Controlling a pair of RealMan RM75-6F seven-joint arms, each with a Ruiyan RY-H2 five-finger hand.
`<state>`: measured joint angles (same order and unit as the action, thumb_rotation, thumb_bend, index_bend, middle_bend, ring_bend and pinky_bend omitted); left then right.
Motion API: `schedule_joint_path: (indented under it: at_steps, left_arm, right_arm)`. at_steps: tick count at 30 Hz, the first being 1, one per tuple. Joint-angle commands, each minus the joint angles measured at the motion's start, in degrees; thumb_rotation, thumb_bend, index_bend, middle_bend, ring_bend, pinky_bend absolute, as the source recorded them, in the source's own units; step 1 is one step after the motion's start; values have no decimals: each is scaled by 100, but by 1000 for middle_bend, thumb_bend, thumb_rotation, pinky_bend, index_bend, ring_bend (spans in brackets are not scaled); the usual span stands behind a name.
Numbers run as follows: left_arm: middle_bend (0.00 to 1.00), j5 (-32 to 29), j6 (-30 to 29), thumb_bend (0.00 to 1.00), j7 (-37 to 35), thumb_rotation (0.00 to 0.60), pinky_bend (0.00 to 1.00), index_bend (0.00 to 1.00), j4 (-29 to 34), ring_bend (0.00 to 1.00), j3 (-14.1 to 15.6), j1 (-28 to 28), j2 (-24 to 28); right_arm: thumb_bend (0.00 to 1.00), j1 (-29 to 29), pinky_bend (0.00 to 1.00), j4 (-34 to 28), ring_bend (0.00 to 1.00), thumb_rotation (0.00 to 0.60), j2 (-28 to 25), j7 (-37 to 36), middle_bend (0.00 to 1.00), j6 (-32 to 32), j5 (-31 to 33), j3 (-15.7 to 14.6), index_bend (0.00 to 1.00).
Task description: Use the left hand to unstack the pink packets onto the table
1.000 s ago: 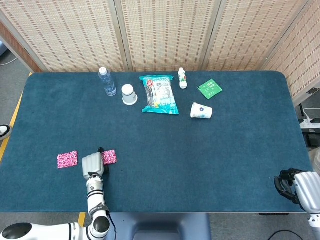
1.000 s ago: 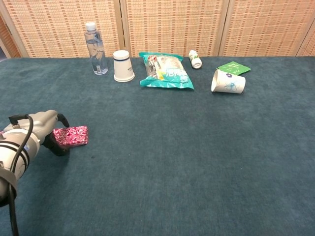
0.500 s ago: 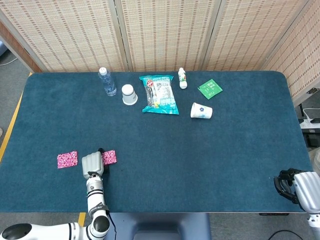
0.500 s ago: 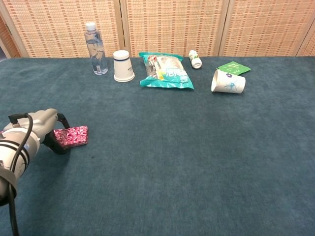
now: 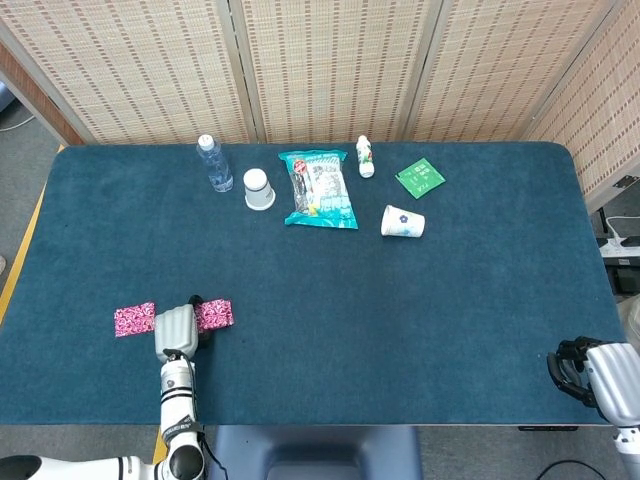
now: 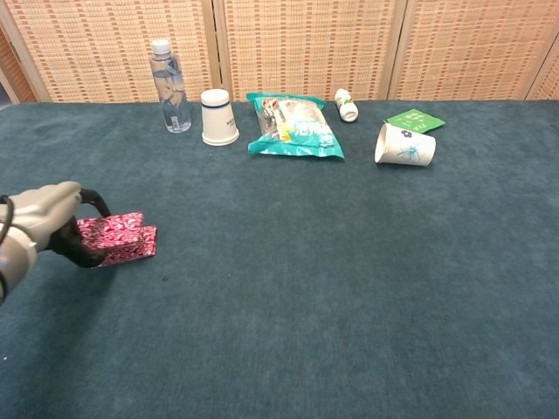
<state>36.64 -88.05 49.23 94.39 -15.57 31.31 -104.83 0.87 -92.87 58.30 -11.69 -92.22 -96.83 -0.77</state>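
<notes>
A stack of pink packets (image 5: 216,315) lies near the table's front left. In the chest view the top packet (image 6: 109,228) is raised off the lower one (image 6: 138,248). My left hand (image 5: 176,327) (image 6: 39,215) pinches the top packet's left end. Its dark fingers reach under that end. Another pink packet (image 5: 134,319) lies flat on the cloth just left of the hand, seen only in the head view. My right hand (image 5: 598,370) rests off the table's front right corner, its fingers curled in with nothing in them.
Along the back stand a water bottle (image 5: 214,165), an upside-down white cup (image 5: 258,189), a teal snack bag (image 5: 320,188), a small white bottle (image 5: 365,157) and a green sachet (image 5: 420,177). A paper cup (image 5: 403,221) lies on its side.
My left hand has risen a little. The top pink packet has come up off the stack in its grip. The right hand has not moved.
</notes>
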Motion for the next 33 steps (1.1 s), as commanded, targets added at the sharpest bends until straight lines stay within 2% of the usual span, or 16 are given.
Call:
schedule_joint_path:
  at_steps: [1,7,11,16,24,33]
  left_arm:
    - [1000,334,-96,379,-181,600,1000,557,421,1000,372,-310,493]
    - [1000,749,-191,379,-687,600,1000,564,747,1000,870,-835,1173]
    - [1000,934,-186,379,-1021,600,1000,564,733,1000,1072,-1107,1378]
    - [1000,1073,-84,379,-1280,600,1000,564,507,1000,1225,-1313,1420]
    - [1000,1041,229,378,-1425,600,1000,549,92,1000,1261,-1472,1371]
    - [1000,1023,389,360,-1314,600,1000,316,39,1000,1189,-1526,1351]
  right_arm:
    - [479,-2,845,-6,734,600,4,13,802,1,2,-1,982]
    - [478,-1,846,-4,734,600,28,62,802,8,-4,-4,982]
    - [478,10,845,-8,734,600,50,123,802,47,9,-7,982]
    - [479,6,846,-17,734,600,57,149,802,45,18,-5,982]
    - [478,8,845,-13,734,600,59,147,802,55,34,-2,982]
    - [478,11,845,-21,734,600,57,153,802,63,48,3,982]
